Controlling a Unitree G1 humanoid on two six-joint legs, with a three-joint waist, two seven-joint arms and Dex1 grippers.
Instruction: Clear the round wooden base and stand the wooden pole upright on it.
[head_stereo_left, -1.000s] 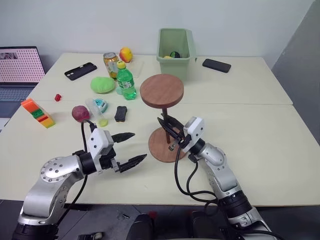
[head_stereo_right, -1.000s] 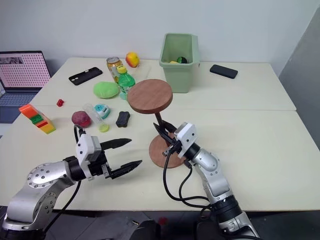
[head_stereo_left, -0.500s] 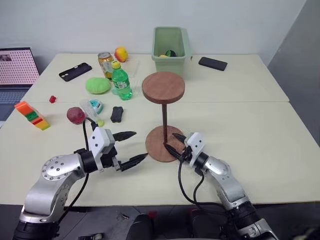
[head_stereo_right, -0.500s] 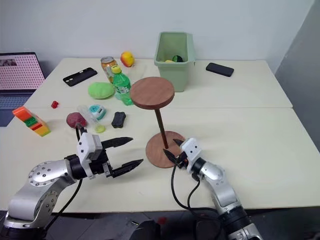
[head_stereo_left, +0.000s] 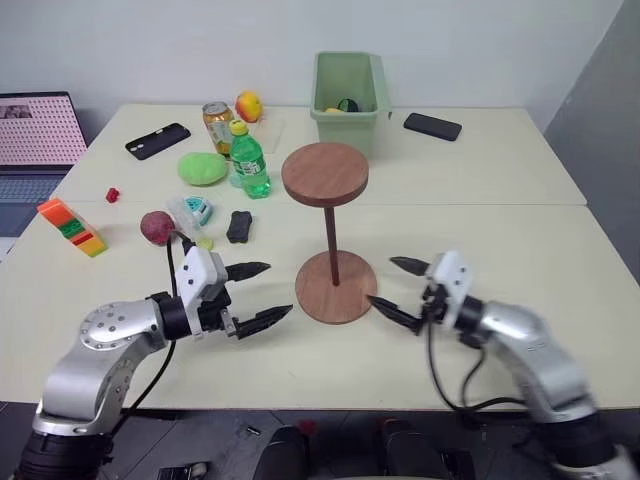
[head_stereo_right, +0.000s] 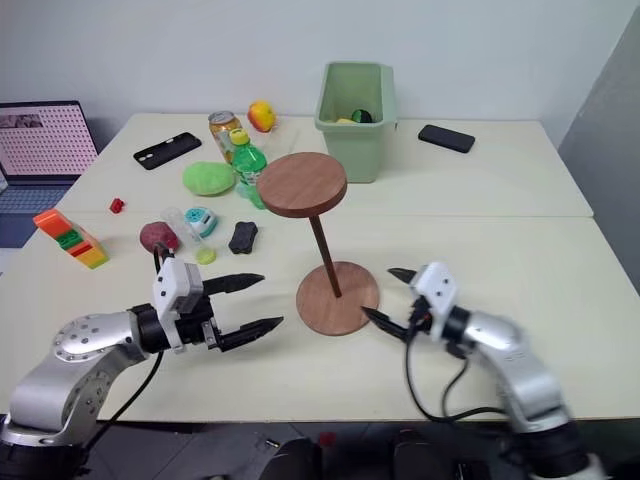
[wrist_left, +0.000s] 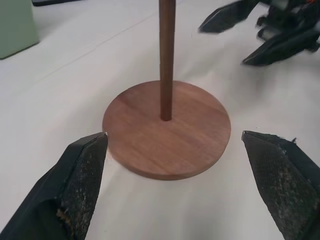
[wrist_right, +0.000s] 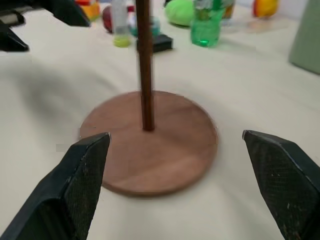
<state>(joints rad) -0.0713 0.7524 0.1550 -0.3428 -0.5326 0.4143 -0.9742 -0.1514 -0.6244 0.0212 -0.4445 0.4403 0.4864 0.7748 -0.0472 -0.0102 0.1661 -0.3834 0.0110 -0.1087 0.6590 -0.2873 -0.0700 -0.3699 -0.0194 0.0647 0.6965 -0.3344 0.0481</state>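
Cream-coloured table (head_stereo_left: 500, 170) across most of the frame, with a seam running left to right through the middle. Plain white wall (head_stereo_left: 150, 40) along the top. Grey panel (head_stereo_left: 600, 120) at the upper right edge. Dark floor (head_stereo_left: 200, 440) along the bottom, under the table's near edge.

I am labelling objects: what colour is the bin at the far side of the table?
Pale green; the bin shows best in the left eye view.
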